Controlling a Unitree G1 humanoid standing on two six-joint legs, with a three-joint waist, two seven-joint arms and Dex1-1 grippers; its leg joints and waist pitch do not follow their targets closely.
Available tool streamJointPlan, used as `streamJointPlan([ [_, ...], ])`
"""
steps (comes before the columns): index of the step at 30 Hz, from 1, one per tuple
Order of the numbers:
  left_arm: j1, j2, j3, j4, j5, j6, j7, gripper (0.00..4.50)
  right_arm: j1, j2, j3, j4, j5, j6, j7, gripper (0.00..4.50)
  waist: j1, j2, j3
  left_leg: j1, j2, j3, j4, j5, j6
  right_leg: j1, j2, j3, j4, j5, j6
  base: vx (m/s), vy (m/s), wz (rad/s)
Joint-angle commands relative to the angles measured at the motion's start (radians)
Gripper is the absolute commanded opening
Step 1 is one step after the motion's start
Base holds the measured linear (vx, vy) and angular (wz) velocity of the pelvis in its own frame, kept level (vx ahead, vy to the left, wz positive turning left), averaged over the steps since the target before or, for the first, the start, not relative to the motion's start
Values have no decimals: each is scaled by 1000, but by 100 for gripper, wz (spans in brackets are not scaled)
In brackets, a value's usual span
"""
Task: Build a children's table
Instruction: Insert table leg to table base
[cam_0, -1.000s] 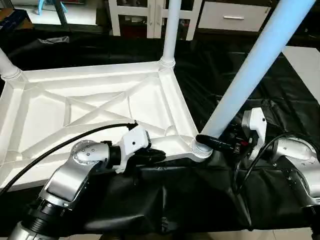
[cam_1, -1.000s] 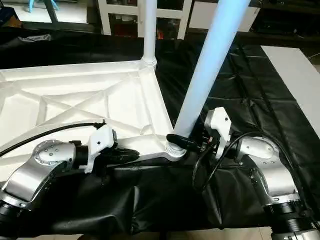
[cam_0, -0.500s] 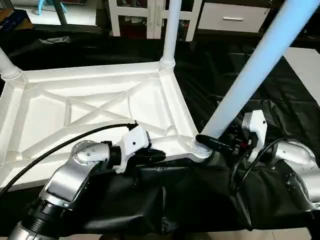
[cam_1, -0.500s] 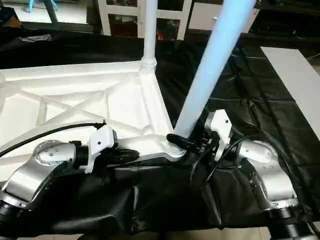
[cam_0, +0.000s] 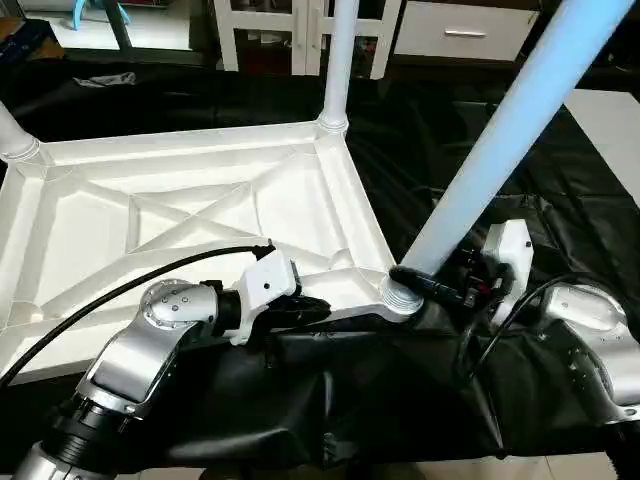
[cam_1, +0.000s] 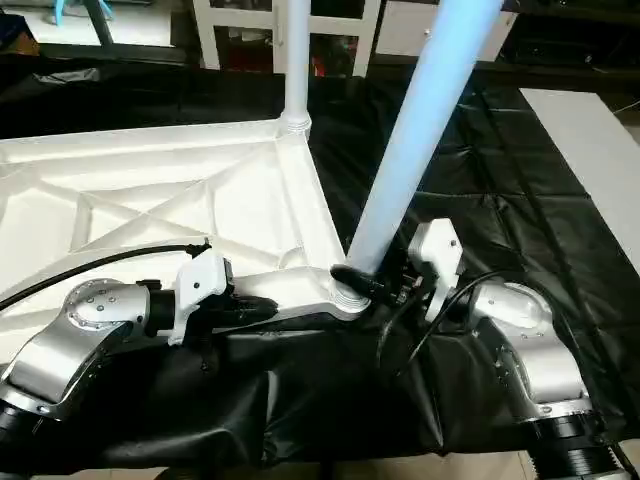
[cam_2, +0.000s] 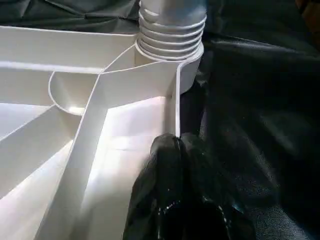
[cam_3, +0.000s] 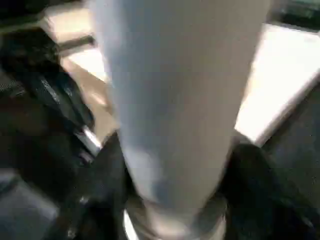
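Upturned children's table (cam_0: 180, 215) lying ribbed side up on the black-draped tabletop (cam_0: 400, 150), toward its left side, with the near rim along the tabletop's near edge. Two legs already stand in the far sockets, one at the far right corner of the white panel (cam_0: 340, 60) and one at the far left (cam_0: 12, 135).

The third leg (cam_0: 500, 150) has its ribbed foot in the near right corner socket (cam_0: 400, 298). Its long axis is about upright. From the socket it rises up, and only looks slanted because of the view.

The right pincer (cam_0: 425, 285) sits at the very foot of this leg, just above the socket, reaching in from the tabletop's right side. Whether it clamps the tube or stands loose around it cannot be told.

The left pincer (cam_0: 310, 308) is closed, its tips against the near rim just beside the same socket. It appears to be steadying the panel.

The right arm is the nearer one to the leg. Judged from this, seating calls for keeping the tube's axis square to the socket.
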Motion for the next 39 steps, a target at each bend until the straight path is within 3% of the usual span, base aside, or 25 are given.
streamJointPlan([
  [1,-3,-2,-11,-40,-23,-20,-24,0,34,-16,22,88,-70,56,-39,260,-1,12,-45,0,13,13,-59,-186,64,51,-21,31,-47,-153,-233,0,0,0],
  [2,-3,-1,-11,-41,-24,-21,-24,0,31,-14,19,86,-69,56,-41,260,-1,12,-39,-4,12,13,-60,-144,82,52,-16,29,-42,-99,-246,0,0,0],
  [4,-3,0,-11,-41,-24,-21,-24,0,27,-12,14,82,-64,54,-41,260,-1,17,-36,-2,14,16,-59,-143,97,52,-22,29,-44,-118,-255,0,0,0],
  [10,-5,2,-11,-39,-25,-21,-26,0,13,-9,-5,68,-49,41,-36,260,-1,17,-32,-1,14,16,-61,-172,90,50,-24,31,-51,-201,-236,0,0,0],
  [13,-5,5,-13,-39,-29,-23,-26,0,11,-8,-14,62,-32,53,-26,260,-1,17,-33,-2,14,15,-59,-156,93,51,-23,31,-48,-177,-239,0,0,0],
  [20,-3,7,-12,-39,-28,-24,-28,0,8,-6,-25,41,-25,46,-31,330,-1,17,-37,0,11,18,-52,-104,118,55,-21,31,-37,-91,-269,0,0,0],
  [24,-4,8,-12,-36,-27,-25,-28,0,8,-7,-30,25,-23,47,-34,340,0,18,-39,-2,10,18,-47,-56,141,57,-21,31,-30,-40,-285,0,0,0],
  [35,-6,7,-14,-33,-23,-32,-24,0,28,-27,-66,-35,-3,49,-41,340,2,19,-40,1,11,18,-44,-53,147,57,-21,30,-28,-57,-285,0,0,0],
  [39,-6,7,-14,-30,-20,-38,-23,0,42,-39,-82,-62,22,63,-31,381,2,18,-45,-1,9,18,-38,-18,167,58,-19,31,-21,-8,-297,0,0,0],
])
